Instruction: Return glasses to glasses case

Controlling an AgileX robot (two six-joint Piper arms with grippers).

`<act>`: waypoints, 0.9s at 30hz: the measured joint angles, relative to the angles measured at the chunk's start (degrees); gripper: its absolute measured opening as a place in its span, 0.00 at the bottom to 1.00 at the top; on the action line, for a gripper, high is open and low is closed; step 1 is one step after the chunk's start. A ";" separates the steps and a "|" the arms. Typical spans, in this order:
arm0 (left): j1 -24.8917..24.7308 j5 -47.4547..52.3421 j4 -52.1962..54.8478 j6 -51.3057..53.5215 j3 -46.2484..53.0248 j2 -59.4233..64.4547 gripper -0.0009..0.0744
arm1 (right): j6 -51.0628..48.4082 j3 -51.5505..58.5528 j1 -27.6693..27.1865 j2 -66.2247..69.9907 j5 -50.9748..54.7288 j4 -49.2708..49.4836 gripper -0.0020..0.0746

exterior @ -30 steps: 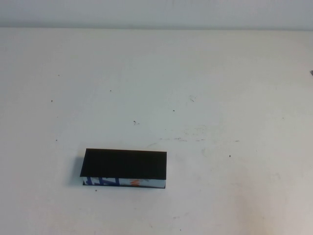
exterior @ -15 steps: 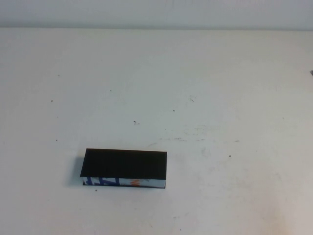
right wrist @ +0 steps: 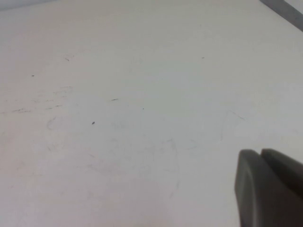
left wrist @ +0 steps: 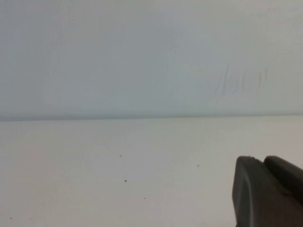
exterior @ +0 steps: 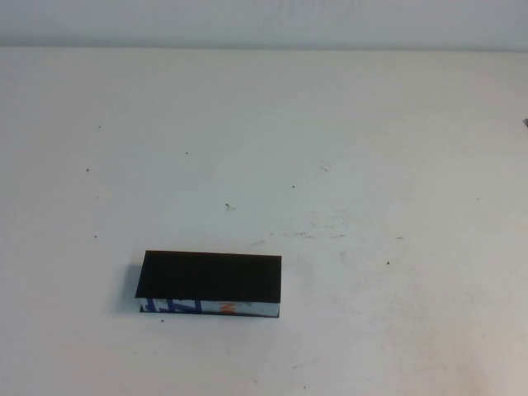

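The glasses case (exterior: 210,283) lies on the white table at the front left in the high view, its black lid down flat and its light front side with blue and orange print facing me. The glasses are out of view. Neither arm shows in the high view. My left gripper (left wrist: 263,161) shows only in the left wrist view, fingers pressed together, empty, above bare table facing the back wall. My right gripper (right wrist: 259,154) shows only in the right wrist view, fingers together, empty, over bare table.
The white table (exterior: 346,165) carries small dark specks and faint scuff marks. A pale wall (left wrist: 142,56) stands behind its far edge. A grey edge (right wrist: 284,10) shows at the table's corner in the right wrist view.
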 joint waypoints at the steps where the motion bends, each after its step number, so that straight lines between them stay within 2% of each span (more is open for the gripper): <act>1: 0.00 0.00 0.00 0.00 0.00 0.00 0.01 | 0.00 0.00 0.00 0.00 0.00 0.00 0.01; 15: 0.00 -0.30 1.76 0.00 0.00 0.00 0.01 | 0.00 0.00 0.00 0.00 0.00 0.00 0.01; 18: 0.00 -0.56 14.98 -6.56 0.00 0.00 0.01 | 0.00 0.00 0.00 0.00 0.00 0.00 0.01; 22: 0.00 -1.13 44.98 -36.01 0.00 0.00 0.01 | 0.00 0.00 0.00 0.00 0.00 0.00 0.01; 24: 0.00 -1.17 56.60 -47.33 0.00 0.00 0.01 | 0.00 0.00 0.00 0.00 0.00 0.00 0.01; 27: 0.37 1.16 64.21 -55.48 0.00 0.00 0.01 | 0.00 0.00 0.00 0.00 0.00 0.10 0.01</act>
